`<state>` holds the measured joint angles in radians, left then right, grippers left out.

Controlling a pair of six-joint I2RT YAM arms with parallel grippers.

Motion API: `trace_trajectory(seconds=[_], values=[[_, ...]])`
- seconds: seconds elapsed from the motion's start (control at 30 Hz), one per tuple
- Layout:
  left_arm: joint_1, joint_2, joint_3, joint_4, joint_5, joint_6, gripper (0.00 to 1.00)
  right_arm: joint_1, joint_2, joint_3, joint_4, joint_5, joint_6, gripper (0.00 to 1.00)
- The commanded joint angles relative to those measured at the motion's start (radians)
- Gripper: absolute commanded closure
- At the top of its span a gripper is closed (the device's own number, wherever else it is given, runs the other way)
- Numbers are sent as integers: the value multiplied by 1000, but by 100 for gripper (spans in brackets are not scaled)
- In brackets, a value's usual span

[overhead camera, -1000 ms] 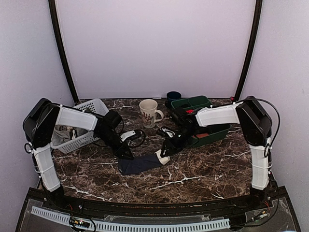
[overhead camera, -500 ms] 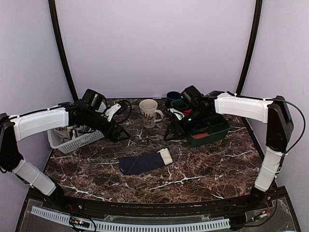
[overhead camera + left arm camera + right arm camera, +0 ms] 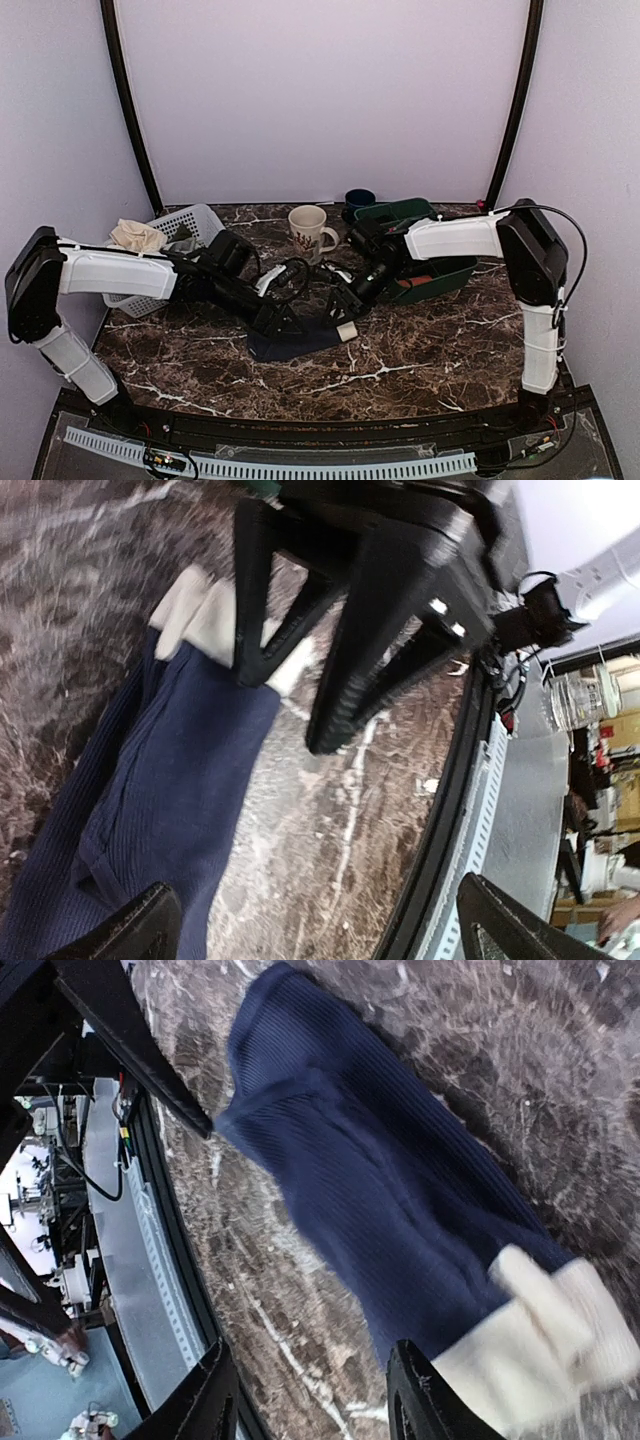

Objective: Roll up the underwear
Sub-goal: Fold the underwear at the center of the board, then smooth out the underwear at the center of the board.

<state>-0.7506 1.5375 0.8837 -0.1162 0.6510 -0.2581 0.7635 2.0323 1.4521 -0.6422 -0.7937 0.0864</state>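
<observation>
from above, the left claw [image 3: 280,322] and the right claw [image 3: 340,300] stand close together low over the marble table [image 3: 430,350]. the underwear [image 3: 290,342] lies flat just under and on the near side of both, and its cream waistband [image 3: 347,330] sits right beside the right claw's tips.

from the left wrist, the left claw's fingers are spread wide with nothing between them. the navy cloth [image 3: 160,790] runs from under one finger towards the right claw ahead. that claw's jaws stand apart, with one tip down over the waistband.

from the right wrist, the right claw [image 3: 315,1395] is part open and grips nothing that we can see. the waistband [image 3: 540,1340] lies just outside one finger, and the cloth stretches away ahead.

the risks, as we judge them: the claws are so near each other that closing in could knock them together. a pinch taking only the top layer would drag the cloth across the smooth marble, not turn it, and the roll would start loose or skewed.
</observation>
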Motion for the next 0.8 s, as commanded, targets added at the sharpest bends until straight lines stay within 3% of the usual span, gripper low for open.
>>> trace_trajectory(seconds=[0.0,0.23,0.47,0.6,0.77], values=[[7,133,-6,102,51,-97,1,-4,88,52,16,-50,-28,52],[54,287,-3,19,-12,-62,3,-24,135,-50,39,-9,-24,56],[53,176,96,-185,-137,99,1,13,-61,-119,137,-49,88,54],[53,85,131,-272,-221,126,1,-17,-135,-56,155,10,126,53],[18,18,124,-383,-300,142,1,-44,-26,125,-55,190,8,56]])
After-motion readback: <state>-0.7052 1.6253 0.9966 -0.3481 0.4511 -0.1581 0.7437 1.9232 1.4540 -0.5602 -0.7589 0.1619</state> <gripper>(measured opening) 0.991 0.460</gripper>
